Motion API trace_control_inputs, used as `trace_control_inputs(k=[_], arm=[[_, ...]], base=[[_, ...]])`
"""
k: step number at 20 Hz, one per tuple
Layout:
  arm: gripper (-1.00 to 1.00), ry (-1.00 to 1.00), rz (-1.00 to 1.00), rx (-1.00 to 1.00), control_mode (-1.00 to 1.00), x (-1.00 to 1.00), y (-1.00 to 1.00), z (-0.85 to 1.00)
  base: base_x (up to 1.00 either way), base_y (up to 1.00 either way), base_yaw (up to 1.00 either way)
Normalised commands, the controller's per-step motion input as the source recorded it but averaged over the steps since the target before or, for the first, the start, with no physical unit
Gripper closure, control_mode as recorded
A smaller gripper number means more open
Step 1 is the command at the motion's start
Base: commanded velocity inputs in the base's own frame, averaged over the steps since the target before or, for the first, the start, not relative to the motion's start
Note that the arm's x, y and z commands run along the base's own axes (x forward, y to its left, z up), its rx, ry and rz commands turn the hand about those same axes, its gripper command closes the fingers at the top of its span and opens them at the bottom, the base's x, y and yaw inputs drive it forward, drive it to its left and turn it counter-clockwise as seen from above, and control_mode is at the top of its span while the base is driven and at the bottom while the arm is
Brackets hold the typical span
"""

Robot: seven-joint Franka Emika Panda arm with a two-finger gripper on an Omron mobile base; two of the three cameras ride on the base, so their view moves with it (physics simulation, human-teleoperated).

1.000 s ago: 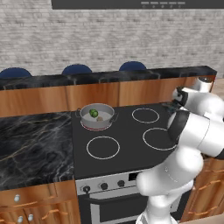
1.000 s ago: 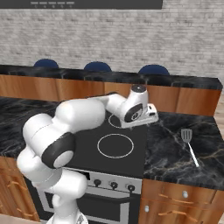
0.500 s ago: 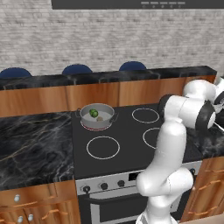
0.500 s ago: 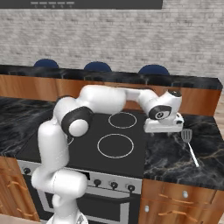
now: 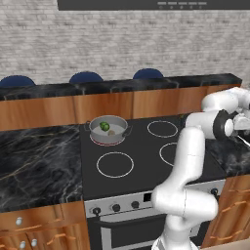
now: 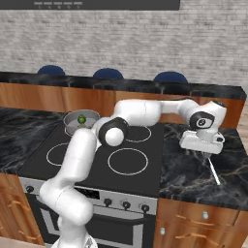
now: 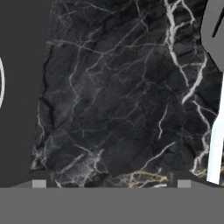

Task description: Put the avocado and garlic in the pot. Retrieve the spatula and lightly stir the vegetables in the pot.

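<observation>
Gripper (image 7: 111, 181) hangs over the marble counter (image 7: 122, 100) right of the stove, jaws spread wide, nothing between them. Spatula (image 7: 216, 131) lies on the counter off to one side of the jaws, not between the tips; head up by the hand view's top corner, handle running down its edge. Right base view has the handle (image 6: 213, 170) poking out below the hand. Left base view gives the pot (image 5: 108, 130) on the back-left burner w/ avocado (image 5: 104, 126) and garlic (image 5: 112, 132) inside, side by side.
</observation>
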Motion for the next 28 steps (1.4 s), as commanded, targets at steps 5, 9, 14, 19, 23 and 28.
trace_control_inputs(k=[5, 9, 14, 19, 23, 28], arm=[[-1.00, 0.00, 0.02, 0.00, -1.00, -0.05, 0.00, -0.04], [-1.00, -0.06, 0.02, 0.00, -1.00, -0.05, -0.01, -0.25], [-1.00, -0.15, 0.02, -0.06, -1.00, -0.10, 0.00, -0.38], [-1.00, -0.19, 0.01, -0.18, -1.00, 0.00, 0.00, -0.33], [-1.00, -0.16, 0.00, -0.27, -1.00, 0.00, 0.06, -0.30], [-1.00, -0.03, -0.02, -0.21, -1.00, -0.05, 0.12, -0.35]], base=[[0.00, 0.00, 0.00], [0.00, 0.00, 0.00], [0.00, 0.00, 0.00], [0.00, 0.00, 0.00], [0.00, 0.00, 0.00], [0.00, 0.00, 0.00]])
